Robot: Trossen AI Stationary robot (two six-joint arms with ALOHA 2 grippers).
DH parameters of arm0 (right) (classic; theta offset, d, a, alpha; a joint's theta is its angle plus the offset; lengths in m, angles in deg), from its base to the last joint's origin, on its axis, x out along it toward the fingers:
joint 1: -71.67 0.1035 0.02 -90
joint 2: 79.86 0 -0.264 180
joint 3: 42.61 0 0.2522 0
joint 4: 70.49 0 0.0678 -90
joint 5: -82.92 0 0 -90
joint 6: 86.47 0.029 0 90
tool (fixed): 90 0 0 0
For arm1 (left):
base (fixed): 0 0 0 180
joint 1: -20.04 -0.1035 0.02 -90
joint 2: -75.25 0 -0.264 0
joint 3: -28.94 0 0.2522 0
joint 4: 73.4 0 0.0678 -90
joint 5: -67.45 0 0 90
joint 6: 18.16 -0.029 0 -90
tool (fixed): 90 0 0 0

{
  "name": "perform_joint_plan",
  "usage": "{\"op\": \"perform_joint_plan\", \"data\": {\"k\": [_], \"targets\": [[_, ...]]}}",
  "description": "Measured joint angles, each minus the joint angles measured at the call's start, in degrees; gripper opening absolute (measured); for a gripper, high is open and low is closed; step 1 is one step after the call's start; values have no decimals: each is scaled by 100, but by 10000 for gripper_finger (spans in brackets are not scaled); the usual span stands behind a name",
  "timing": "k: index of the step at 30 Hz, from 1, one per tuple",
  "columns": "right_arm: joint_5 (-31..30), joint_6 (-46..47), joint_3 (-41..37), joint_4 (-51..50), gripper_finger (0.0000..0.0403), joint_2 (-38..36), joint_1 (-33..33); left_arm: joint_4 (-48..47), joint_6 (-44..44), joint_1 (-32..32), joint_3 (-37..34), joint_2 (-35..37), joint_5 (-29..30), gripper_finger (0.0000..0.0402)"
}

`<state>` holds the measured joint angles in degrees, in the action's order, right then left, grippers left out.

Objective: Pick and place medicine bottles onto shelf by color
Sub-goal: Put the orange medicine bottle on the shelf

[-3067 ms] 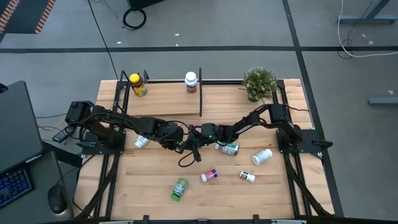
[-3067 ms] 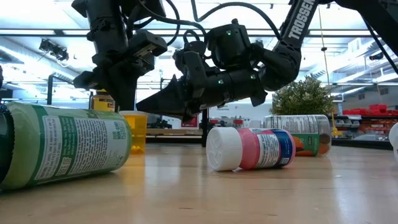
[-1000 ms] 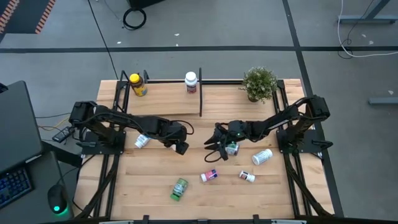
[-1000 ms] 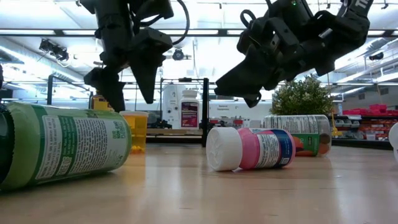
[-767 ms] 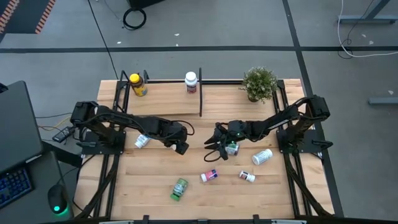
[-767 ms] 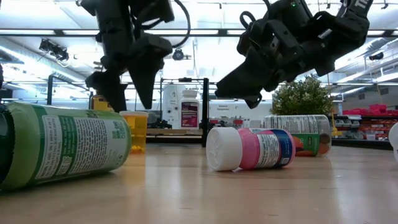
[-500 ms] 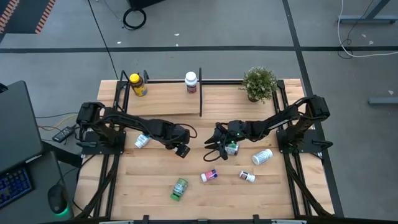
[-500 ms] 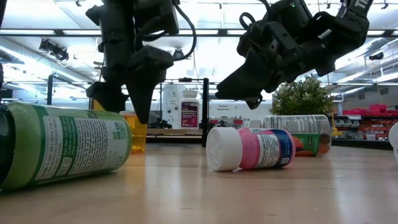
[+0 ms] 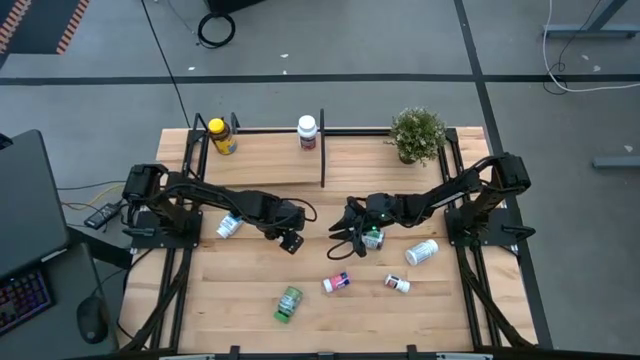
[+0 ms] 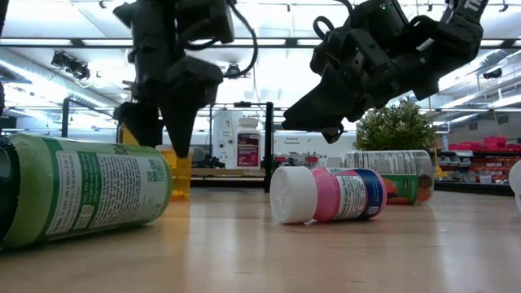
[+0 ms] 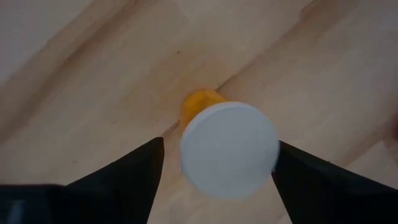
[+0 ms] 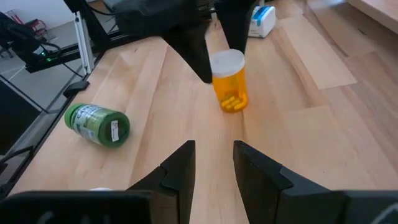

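Since the earlier frames the left end effector (image 9: 290,241) has opened at the amber bottle (image 12: 229,81), and its fingers (image 11: 134,171) stand to either side of the bottle's white cap (image 11: 228,149); the fingers are apart and no contact with the bottle is seen. That amber bottle is seen upright on the desk (image 9: 240,300), near its middle, in front of the shelf. In the low view its amber body shows below the dark left fingers (image 10: 181,114), partly hidden by the green bottle. The right end effector (image 9: 345,232) is held above the desk, just to the right of the left one; its fingers (image 12: 180,168) are parted by a narrow gap and nothing is seen between them. A white bottle with a blue label (image 9: 228,227) lies under the left arm. Further bottles lie on their sides on the front of the desk: a green bottle (image 9: 289,303), a pink-labelled bottle (image 9: 337,283), a small white bottle (image 9: 398,284), a larger white bottle (image 9: 421,251), and one beneath the right arm (image 9: 372,239). On the shelf (image 9: 270,165) at the rear of the desk a yellow-capped bottle (image 9: 221,136) stands at the left end and a white bottle with a magenta label (image 9: 307,131) stands near the centre post. A small potted plant (image 9: 417,133) is placed at the right rear corner.
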<state>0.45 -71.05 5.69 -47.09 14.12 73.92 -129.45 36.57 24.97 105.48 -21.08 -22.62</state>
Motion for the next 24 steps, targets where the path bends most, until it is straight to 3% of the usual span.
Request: {"op": "perform_joint_plan", "data": {"k": [4,13,18,24], "targets": [[0,-2,0,-1,116,2,-49,-873,-479,-28,529,-19,138,270],[2,4,2,-1,116,2,-100,-1304,-818,-192,967,-20,173,248],[2,6,2,-3,116,2,-100,-1305,-893,-192,963,-95,114,266],[2,4,4,-31,117,4,-100,-1231,-882,-190,964,-204,-50,314]]}}
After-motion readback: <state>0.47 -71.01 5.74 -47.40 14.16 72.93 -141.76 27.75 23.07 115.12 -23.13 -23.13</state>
